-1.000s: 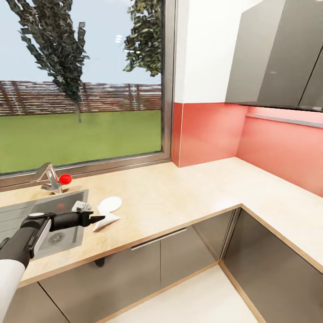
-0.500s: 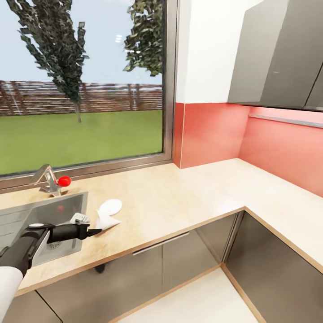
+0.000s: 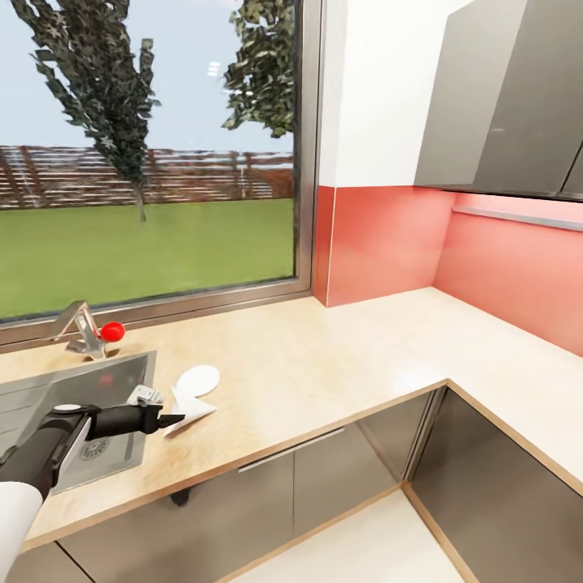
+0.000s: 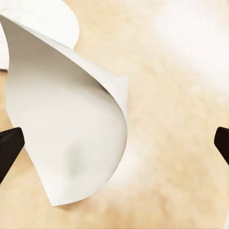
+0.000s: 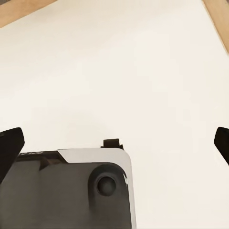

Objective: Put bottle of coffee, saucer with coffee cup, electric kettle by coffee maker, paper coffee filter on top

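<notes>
A wide window (image 3: 146,154) is seen above a beige L-shaped countertop (image 3: 340,356), into which a steel sink (image 3: 48,397) with a faucet (image 3: 81,328) is set. Just beside the sink, a curled paper coffee filter and a white saucer are laid on the counter. The left gripper (image 3: 174,419) is held at the curled filter's edge, its fingers spread wide apart. The right gripper (image 5: 114,143) is likewise spread, above a pale floor.
</notes>
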Controlling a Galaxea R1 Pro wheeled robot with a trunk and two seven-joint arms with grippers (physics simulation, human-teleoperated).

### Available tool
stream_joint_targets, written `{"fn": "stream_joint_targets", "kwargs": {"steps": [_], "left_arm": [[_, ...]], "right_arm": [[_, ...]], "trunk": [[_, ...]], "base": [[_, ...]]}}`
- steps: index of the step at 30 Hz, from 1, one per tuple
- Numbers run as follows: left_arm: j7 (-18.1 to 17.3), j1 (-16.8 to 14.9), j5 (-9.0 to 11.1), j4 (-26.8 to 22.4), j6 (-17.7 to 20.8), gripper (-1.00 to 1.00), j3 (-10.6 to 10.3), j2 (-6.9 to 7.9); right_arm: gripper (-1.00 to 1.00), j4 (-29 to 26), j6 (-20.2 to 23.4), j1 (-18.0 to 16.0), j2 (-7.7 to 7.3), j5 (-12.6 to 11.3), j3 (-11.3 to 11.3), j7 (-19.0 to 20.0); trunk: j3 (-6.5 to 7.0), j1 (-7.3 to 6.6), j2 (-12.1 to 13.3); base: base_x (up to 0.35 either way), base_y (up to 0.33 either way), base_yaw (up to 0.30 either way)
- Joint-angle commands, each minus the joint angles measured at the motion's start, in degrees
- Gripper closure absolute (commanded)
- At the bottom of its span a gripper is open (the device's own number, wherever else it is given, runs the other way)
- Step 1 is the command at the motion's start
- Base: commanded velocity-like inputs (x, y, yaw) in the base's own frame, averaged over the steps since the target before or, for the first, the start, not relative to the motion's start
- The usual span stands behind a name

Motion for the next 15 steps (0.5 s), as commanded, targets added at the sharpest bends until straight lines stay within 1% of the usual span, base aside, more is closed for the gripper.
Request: {"fn": "stream_joint_targets", "kwargs": {"steps": [1,10,15], "left_arm": [[-0.5,-0.1,-0.5,-0.1,0.4,-1.00,0.3,-0.06],[-0.5,-0.1,-0.3,0.0,0.4,-1.00,0.3,-0.21],[-0.5,0.0,-0.3,0.1,0.4,-1.00,0.3,-0.34]], "right_arm": [[-1.00,0.0,-0.2,0.0,-0.01,-0.5,0.0,0.0],[-1.00,0.0,-0.2,0.0,-0.01,-0.5,0.0,0.0],[-1.00,0.0,-0.2,0.0,-0.01,-0.5,0.0,0.0]], "trunk": [[-0.13,0.04,-0.1],[-0.13,0.04,-0.1],[-0.13,0.04,-0.1]], "base": [[0.050,0.000,0.000],[0.021,-0.005,0.000],[0.175,-0.112,0.000]]}}
